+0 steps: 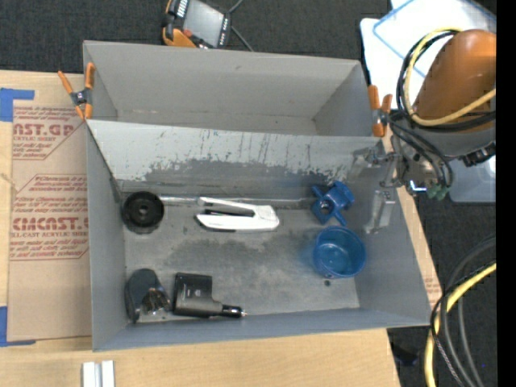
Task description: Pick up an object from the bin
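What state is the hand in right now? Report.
Hand: open or closed cannot be told; it hangs by the right wall of the bin, near the blue cup.

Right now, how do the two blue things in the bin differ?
The bowl is round and open upward; the clip is angular. The bowl is lighter blue, the clip darker. The clip lies nearer the back wall than the bowl. Both are blue, near the end effector.

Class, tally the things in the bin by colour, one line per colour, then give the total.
Blue: 2 (cup, small piece)
White: 1 (stapler)
Black or dark: 3 (disc, gadget, lump)
Total: 6
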`<state>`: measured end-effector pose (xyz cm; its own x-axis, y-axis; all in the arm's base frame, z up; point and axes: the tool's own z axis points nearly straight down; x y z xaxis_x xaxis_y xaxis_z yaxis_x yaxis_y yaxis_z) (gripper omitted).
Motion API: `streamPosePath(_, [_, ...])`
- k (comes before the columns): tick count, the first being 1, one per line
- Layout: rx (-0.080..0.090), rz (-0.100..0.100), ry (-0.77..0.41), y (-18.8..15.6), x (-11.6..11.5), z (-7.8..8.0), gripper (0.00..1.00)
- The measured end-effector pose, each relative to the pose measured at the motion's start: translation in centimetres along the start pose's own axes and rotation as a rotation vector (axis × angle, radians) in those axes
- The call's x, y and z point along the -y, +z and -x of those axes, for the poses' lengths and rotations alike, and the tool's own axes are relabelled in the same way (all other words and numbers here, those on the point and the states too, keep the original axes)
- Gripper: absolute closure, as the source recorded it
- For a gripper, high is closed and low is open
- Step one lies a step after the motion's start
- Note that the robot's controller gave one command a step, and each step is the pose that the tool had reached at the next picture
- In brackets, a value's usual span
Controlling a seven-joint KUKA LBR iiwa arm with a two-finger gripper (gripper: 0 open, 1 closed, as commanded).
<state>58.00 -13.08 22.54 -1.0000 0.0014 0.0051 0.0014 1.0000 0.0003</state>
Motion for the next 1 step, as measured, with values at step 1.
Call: streamPosePath(1, [0.008, -0.001, -0.002, -0.50, -0.10, 0.15, 0.00])
